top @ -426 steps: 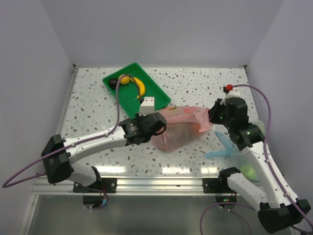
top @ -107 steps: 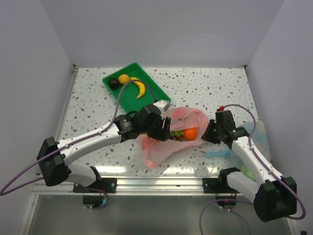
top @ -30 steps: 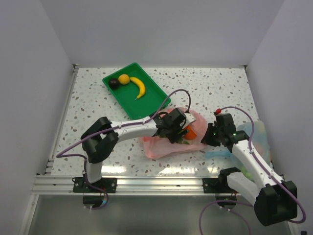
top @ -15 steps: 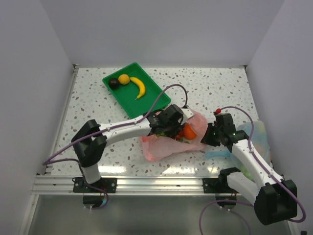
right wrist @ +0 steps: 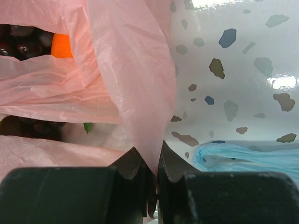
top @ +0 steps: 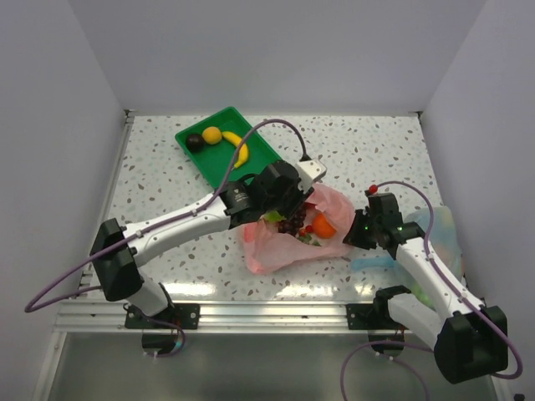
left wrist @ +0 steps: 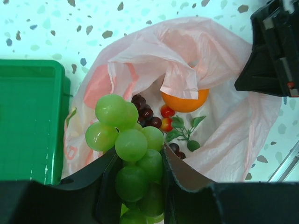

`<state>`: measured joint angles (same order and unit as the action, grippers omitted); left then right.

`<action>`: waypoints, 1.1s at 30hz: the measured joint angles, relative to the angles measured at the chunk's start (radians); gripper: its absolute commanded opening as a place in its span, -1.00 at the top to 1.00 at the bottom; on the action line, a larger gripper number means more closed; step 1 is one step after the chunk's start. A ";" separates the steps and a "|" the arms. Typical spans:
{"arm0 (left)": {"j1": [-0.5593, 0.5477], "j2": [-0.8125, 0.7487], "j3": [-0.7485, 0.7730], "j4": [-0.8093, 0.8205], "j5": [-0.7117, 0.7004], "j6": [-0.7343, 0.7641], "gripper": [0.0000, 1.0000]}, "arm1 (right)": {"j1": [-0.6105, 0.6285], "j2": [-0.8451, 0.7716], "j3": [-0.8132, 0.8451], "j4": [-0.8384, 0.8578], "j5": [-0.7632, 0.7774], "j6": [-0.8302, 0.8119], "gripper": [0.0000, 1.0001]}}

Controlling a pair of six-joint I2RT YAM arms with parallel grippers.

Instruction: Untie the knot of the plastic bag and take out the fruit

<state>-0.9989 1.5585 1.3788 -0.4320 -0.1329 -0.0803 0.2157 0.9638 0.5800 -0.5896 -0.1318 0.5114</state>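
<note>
We judge the task roughly at its midpoint. The untying looks done: the pink plastic bag (top: 266,252) lies on the speckled surface (top: 167,184) between the two arms, just beside the near corner of the green tray (top: 261,165), and its mouth gapes wide with nothing tied across it. The emptying is under way. In the left wrist view, the left hand (left wrist: 139,151) has its two fingers pressed in on a bunch of green grapes (left wrist: 124,135), held above the bag's opening and apparently clear of the plastic. The right hand (right wrist: 156,163) is pressed together on a fold of the bag's thin pink rim, which seems to hold that side of the mouth up and open. Just beside it, the pale blue bag (right wrist: 243,156) lies on the surface. Inside the pink bag we can see an orange (left wrist: 184,100) half under a flap of plastic, dark grapes (left wrist: 145,112), a couple of small red pieces (left wrist: 166,112) and a green leafy sprig (left wrist: 184,127); whether more sits beneath them we cannot tell. The tray holds a banana (top: 239,149), a yellow round fruit (top: 212,134) and a near-black one (top: 194,142). What is left, as we read it, is to set the green grapes down outside the bag and then lift out the rest, piece by piece.
</note>
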 measured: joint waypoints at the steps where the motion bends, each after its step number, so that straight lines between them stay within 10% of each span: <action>1: 0.002 0.014 -0.001 -0.003 0.002 -0.010 0.74 | 0.000 0.000 0.000 0.000 0.000 0.000 0.77; 10: 0.065 0.033 0.040 -0.015 0.003 -0.107 0.78 | 0.000 0.000 0.000 0.000 0.001 -0.001 0.77; 22: 0.520 0.026 0.163 0.013 -0.040 -0.283 0.76 | 0.000 -0.002 0.000 -0.001 0.000 -0.008 0.78; 28: 0.686 0.280 0.269 0.010 -0.044 -0.304 0.28 | 0.000 -0.005 0.000 -0.001 -0.002 -0.008 0.77; 33: 0.738 0.457 0.330 -0.008 -0.037 -0.304 -0.53 | 0.000 -0.011 0.000 -0.001 -0.011 -0.008 0.77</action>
<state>-0.2607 2.0159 1.7084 -0.4397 -0.1699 -0.3847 0.2157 0.9527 0.5800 -0.5907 -0.1429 0.5034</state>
